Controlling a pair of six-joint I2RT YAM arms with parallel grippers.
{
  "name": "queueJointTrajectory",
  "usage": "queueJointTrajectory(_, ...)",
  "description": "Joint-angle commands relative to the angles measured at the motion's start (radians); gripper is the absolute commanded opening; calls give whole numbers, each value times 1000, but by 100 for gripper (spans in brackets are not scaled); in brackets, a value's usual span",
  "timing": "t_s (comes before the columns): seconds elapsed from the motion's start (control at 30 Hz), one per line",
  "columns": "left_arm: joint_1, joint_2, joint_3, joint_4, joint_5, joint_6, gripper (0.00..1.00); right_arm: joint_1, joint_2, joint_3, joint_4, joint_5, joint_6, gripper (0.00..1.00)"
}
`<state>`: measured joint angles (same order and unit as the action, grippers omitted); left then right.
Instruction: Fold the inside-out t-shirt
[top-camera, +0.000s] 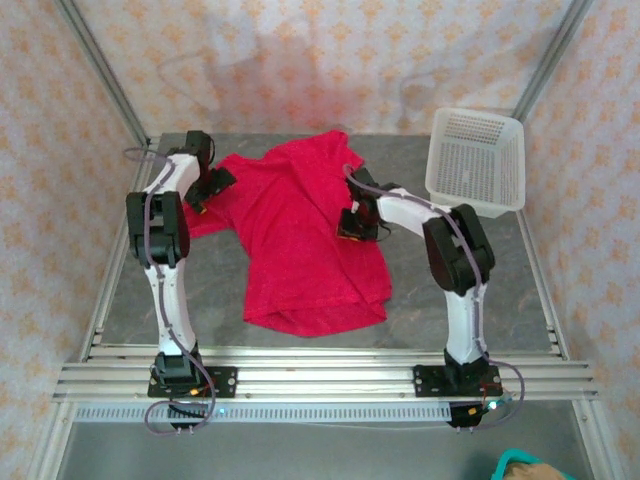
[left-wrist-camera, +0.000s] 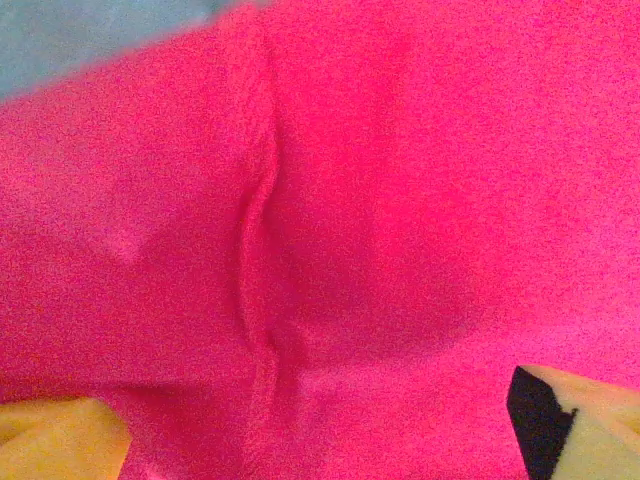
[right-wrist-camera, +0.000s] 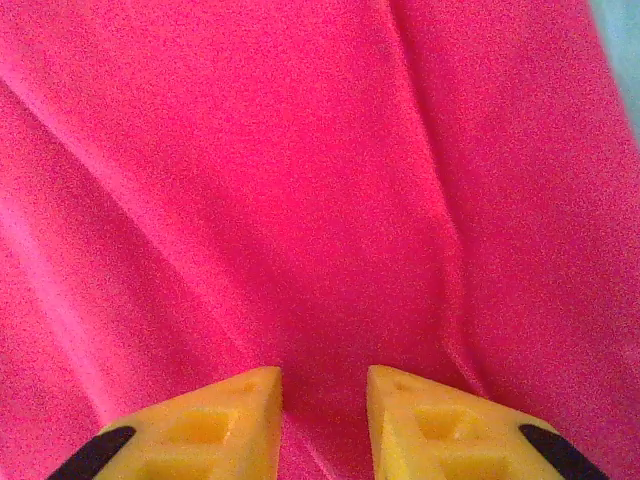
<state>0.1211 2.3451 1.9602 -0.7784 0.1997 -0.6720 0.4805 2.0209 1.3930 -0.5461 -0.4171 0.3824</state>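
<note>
Jaws of the left gripper (left-wrist-camera: 320, 430) stand wide open over the plain red-pink soft-fabric t-shirt (top-camera: 300, 240), spread across the middle of the grey table (top-camera: 190, 290); the right gripper (right-wrist-camera: 322, 385) has its jaws narrow on a crease, gripping or not I cannot tell. Each should, I judge, bite cloth firmly before lifting; seams are too blurred to read.

A: Bright red-pink soft cloth t-shirt (top-camera: 300, 240): matt knit, fine grainy texture up close, soft rounded creases, no sheen.
B: White plastic mesh basket (top-camera: 478, 160) at the table's far right corner: smooth, slightly translucent, low gloss.
A: Grey table top (top-camera: 215, 290): matt, faint stone-like mottling. Silver slotted metal rails (top-camera: 320, 372) along its near edge: dull brushed shine.
B: Right gripper (right-wrist-camera: 323, 410) fingertips (right-wrist-camera: 215, 425): yellow moulded plastic, matt, shallow recessed pockets, black outer corners.
</note>
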Motion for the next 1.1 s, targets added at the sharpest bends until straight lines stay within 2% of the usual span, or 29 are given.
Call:
queueJointTrajectory(0.0,33,171,197,-120,-33,-24,93,7,-37,-189,8,5,37,29)
queueJointTrajectory(0.1,40,307,407,-182,-14,-14,87,16,-94,-308,24,2,54,29)
queueJointTrajectory(0.23,37,433,621,-216,59,-13,78,27,-176,-363,6,31,48,29)
queueJointTrajectory(0.3,29,434,673,-214,89,-9,77,25,-187,-326,-38,91,22,29)
queueJointTrajectory(0.4,-1,325,632,-204,60,32,79,10,-165,-212,-113,157,-24,30)
queueJointTrajectory(0.5,-25,139,495,-197,-24,77,80,8,-169,-97,-169,214,-50,40)
queueJointTrajectory(0.6,-41,-108,207,-127,-111,87,80,35,-226,-83,-183,183,-22,42)
queueJointTrajectory(0.7,-46,-342,-121,-7,-102,59,80,115,-305,-159,-156,149,42,42)
queueJointTrajectory(0.8,-47,-510,-393,110,-39,20,80,212,-356,-237,-128,139,106,42)
queueJointTrajectory(0.97,-52,-595,-616,165,9,2,80,340,-373,-287,-100,151,173,37)
queueJointTrajectory(1.07,-51,-570,-647,181,23,8,80,392,-343,-289,-103,168,195,37)
